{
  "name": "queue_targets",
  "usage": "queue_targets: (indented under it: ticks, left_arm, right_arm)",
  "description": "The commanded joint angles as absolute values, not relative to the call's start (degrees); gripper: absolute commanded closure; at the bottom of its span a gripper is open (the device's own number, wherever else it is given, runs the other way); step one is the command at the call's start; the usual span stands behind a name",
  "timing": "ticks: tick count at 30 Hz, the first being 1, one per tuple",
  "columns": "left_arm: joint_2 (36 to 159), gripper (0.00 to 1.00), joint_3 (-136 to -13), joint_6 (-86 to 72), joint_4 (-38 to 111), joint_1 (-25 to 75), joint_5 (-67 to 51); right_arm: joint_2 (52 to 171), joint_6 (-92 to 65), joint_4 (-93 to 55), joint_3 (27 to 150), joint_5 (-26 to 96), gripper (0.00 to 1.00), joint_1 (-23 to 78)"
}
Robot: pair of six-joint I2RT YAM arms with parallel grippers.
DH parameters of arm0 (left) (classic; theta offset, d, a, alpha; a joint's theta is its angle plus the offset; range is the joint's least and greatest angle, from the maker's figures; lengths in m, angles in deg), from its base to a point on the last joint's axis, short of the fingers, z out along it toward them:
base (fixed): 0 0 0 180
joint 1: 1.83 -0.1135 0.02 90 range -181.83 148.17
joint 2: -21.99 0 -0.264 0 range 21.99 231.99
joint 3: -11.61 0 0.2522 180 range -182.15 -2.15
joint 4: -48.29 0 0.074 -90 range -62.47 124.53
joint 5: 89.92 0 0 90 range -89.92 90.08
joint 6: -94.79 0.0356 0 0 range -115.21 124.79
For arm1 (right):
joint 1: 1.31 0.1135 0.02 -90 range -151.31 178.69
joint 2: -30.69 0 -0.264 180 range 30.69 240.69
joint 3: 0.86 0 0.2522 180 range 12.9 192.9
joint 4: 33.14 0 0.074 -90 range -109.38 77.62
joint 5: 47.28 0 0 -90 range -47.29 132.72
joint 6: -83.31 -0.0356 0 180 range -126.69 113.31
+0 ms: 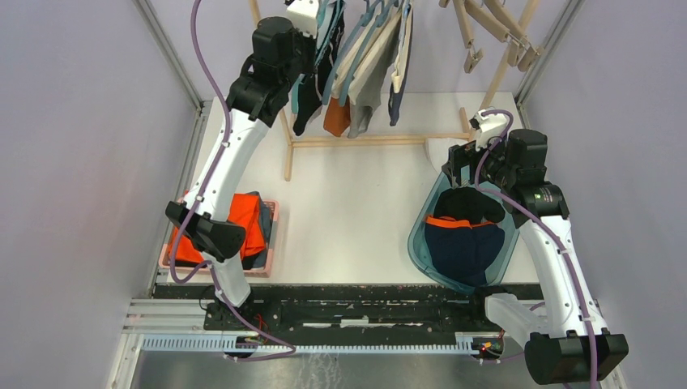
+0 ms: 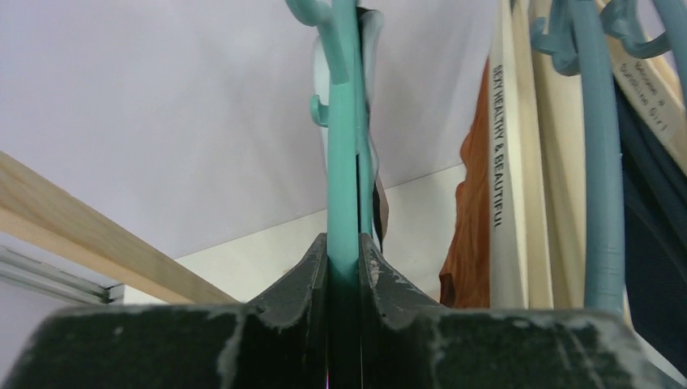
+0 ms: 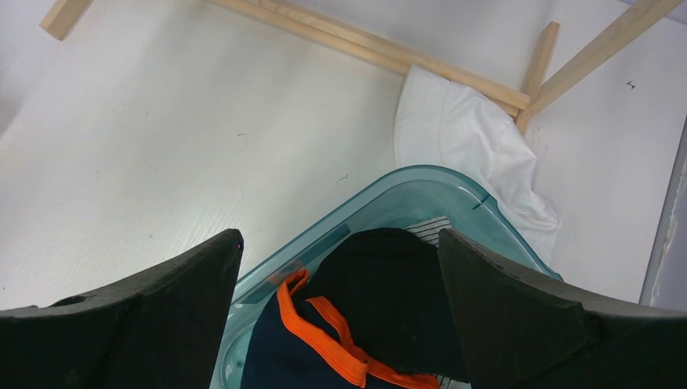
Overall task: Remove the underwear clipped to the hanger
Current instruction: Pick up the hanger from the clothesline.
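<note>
Lower right of the top view: teal bin (image 1: 417, 235), already loaded with 2 pieces of underwear (image 1: 466, 243), a navy pair with an orange waistband and a black pair (image 1: 466, 203) just above it in frame. Over the bin's upper end, right gripper (image 1: 463, 166), spread wide and carrying nothing; in the right wrist view only open air between the 2 fingers, bin and clothes below. Just past the bin's rim, white cloth (image 3: 470, 138) slumped against the foot of the wooden rack (image 1: 373, 139). Lower left of the top view: pink tray (image 1: 274, 235) with a bright orange cloth (image 1: 247, 215), no part of this job.

Farther back, top centre: hanging underwear (image 1: 364, 97) in a tight row on the rack, black, orange, grey, cream and navy, edge-on and overlapping, so no sure count. At the left end of that row, left gripper (image 2: 343, 251), pressed nearly together and pinching the lower part of a teal hanger (image 2: 343, 121), with a black garment (image 1: 306, 113) hanging right below the grip. Clip itself not clearly visible. Right half of the left wrist view: orange and cream garments on blue hangers (image 2: 603, 162), close beside but untouched.

Step in hand, by the look of it: taking hold at the leftmost hanger to free its garment. Called for next, probably: a firm hold on the plastic, a squeeze or pull to release the clip, and care not to drag the neighbours along.
</note>
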State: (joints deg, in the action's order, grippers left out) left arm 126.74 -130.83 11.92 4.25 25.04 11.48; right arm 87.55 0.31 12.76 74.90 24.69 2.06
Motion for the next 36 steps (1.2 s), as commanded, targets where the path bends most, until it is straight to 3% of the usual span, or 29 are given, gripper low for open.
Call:
queue_targets:
  ticks: [1, 4, 19, 36]
  left_arm:
    - [126.81, 0.85, -132.99, 10.86, 6.87, 24.76, 10.45]
    - [126.25, 0.97, -132.84, 10.41, 7.35, 24.76, 10.32]
    - [109.55, 0.97, -105.01, 12.49, 38.23, 24.81, 9.23]
    - [108.97, 0.97, -96.19, 19.07, 53.23, 24.76, 9.24]
  right_arm:
    - [87.30, 1.04, 11.74, 76.21, 23.99, 0.00, 2.37]
    - [87.38, 1.05, 11.75, 76.24, 23.88, 0.00, 2.33]
    - [87.54, 1.17, 11.82, 76.22, 23.91, 0.00, 2.44]
    - [88.45, 1.38, 11.78, 76.11, 24.13, 0.00, 2.45]
